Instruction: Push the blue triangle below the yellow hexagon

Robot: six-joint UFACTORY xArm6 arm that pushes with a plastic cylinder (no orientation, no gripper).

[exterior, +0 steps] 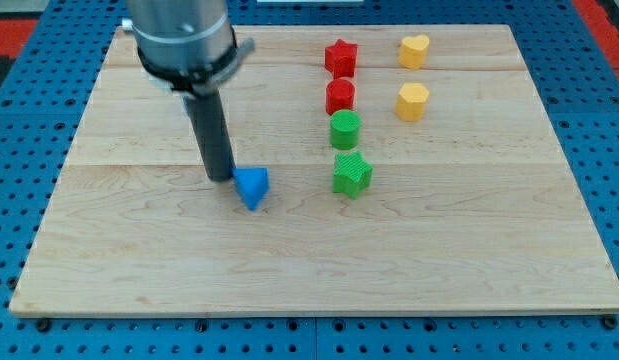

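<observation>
The blue triangle point(252, 186) lies near the middle of the wooden board point(139, 260). My tip point(221, 176) stands just to its left, touching or almost touching it. The yellow hexagon point(412, 101) sits toward the view's upper right, well away from the blue triangle, up and to the right of it.
A yellow heart point(414, 50) lies above the hexagon. A column left of it holds a red star point(341, 58), a red cylinder point(340, 96), a green cylinder point(345, 130) and a green star point(352, 174). The green star is right of the blue triangle.
</observation>
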